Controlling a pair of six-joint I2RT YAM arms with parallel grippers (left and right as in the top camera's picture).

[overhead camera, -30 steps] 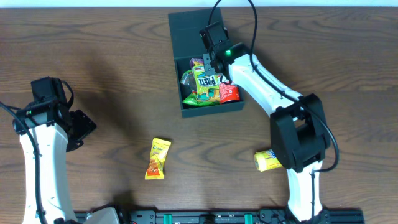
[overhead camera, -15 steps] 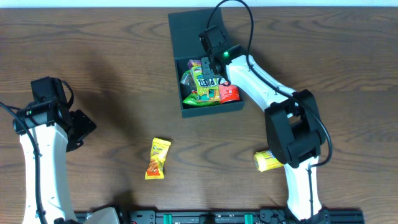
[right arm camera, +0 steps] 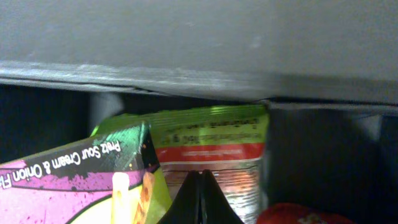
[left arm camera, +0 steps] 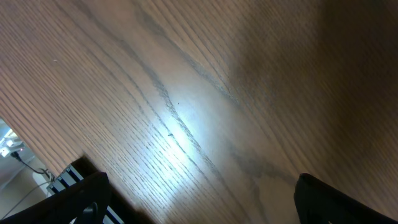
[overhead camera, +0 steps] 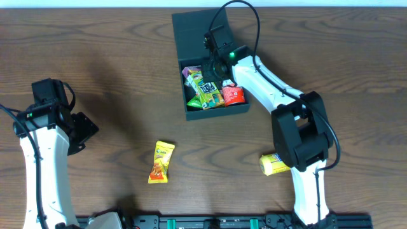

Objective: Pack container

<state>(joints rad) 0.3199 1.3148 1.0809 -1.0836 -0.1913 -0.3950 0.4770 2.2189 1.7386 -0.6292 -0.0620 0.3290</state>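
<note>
The dark teal container (overhead camera: 215,109) lies at the table's far middle, its flap lid (overhead camera: 194,33) open flat behind it. Inside lie a green and purple snack packet (overhead camera: 205,91), a red packet (overhead camera: 234,95) and a green packet with a red band (right arm camera: 211,134). My right gripper (overhead camera: 213,66) is shut and reaches into the container's far part; in the right wrist view its gripper (right arm camera: 200,186) has its tips pressed together against that banded packet, under the container's wall (right arm camera: 199,43). My left gripper (overhead camera: 81,130) is open and empty over bare wood at the left.
A yellow-orange snack packet (overhead camera: 161,161) lies on the table in front of the container. Another yellow packet (overhead camera: 273,164) lies beside the right arm's base. The left wrist view shows mostly wood grain (left arm camera: 205,99) and the table's edge.
My right gripper moved further into the container. The green and purple packet shifted left and turned. The left arm has not moved.
</note>
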